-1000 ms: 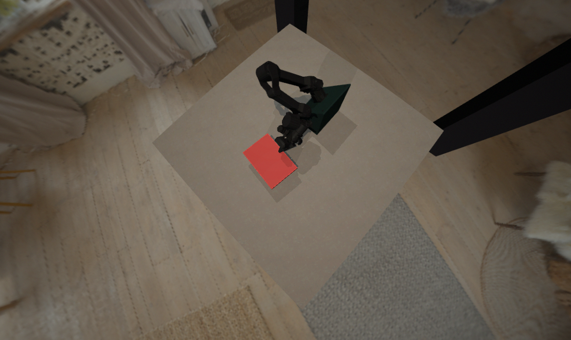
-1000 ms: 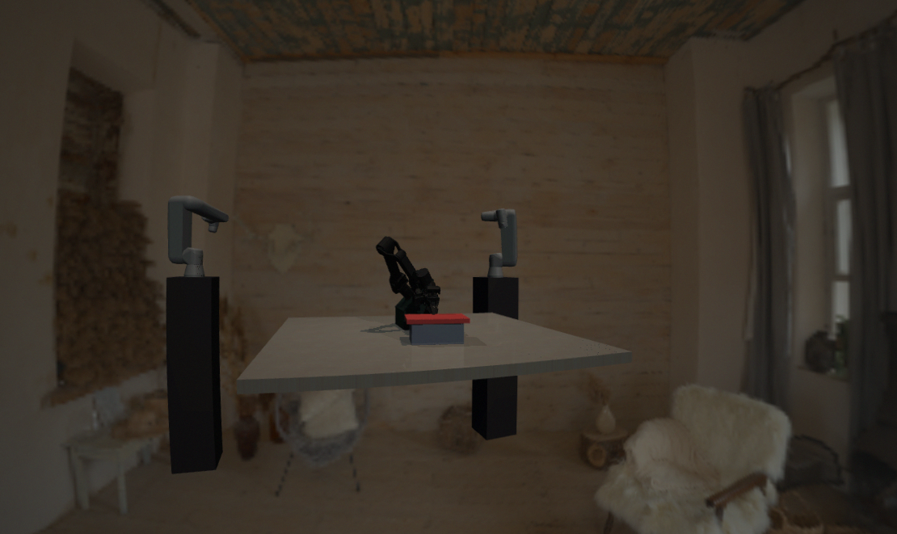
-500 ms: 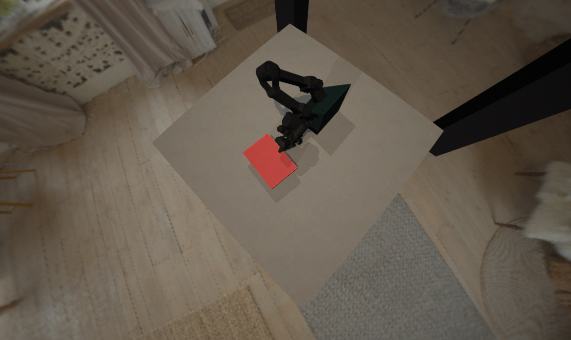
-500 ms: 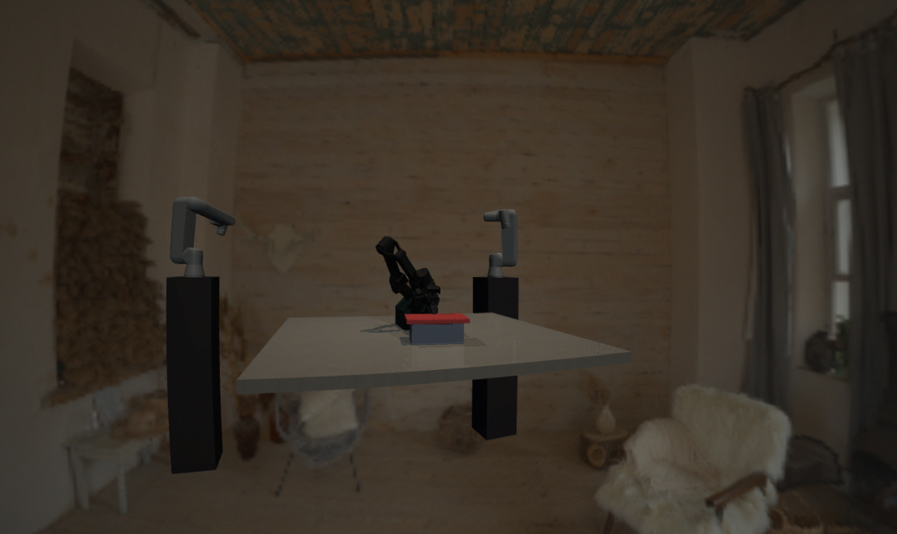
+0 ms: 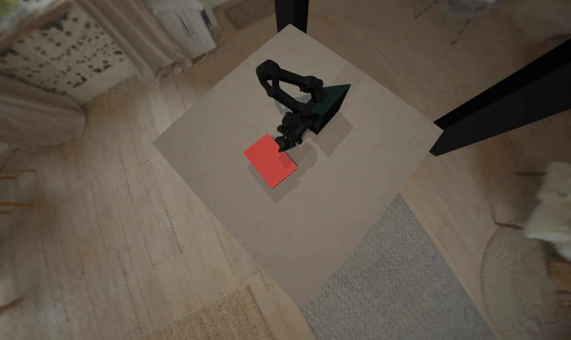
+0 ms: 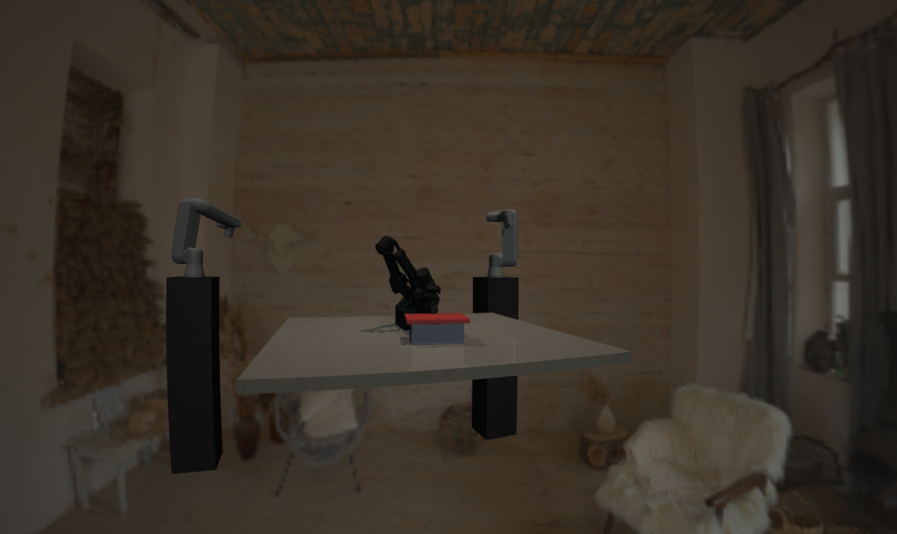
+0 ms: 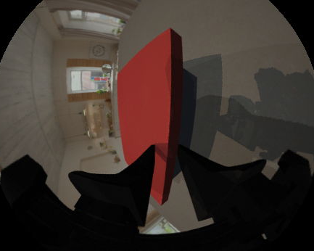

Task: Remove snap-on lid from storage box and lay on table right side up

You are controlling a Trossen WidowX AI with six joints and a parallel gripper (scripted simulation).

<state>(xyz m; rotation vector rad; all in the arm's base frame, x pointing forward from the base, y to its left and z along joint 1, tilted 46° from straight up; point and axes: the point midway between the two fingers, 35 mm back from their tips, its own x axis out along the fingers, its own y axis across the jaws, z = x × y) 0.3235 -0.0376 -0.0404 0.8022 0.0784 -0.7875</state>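
Note:
The red lid (image 5: 269,161) (image 6: 437,318) (image 7: 146,105) lies level on top of the blue-grey storage box (image 6: 436,333) (image 7: 189,105) and overhangs its walls. No gap shows between lid and box. The box stands on the table (image 5: 295,235) (image 6: 317,350); from above the lid hides nearly all of it. My gripper (image 5: 283,149) (image 7: 165,148) is shut on the lid's edge on the side facing the arm's base, with one finger on the lid's top and the other under its rim. In the exterior view the fingertips are hidden behind the lid.
The arm's dark green base block (image 5: 334,99) (image 6: 401,315) stands close behind the box. Two black pedestals (image 6: 193,370) (image 6: 494,402) carry grey arms beyond the table's edges. The table's edges drop off on all sides.

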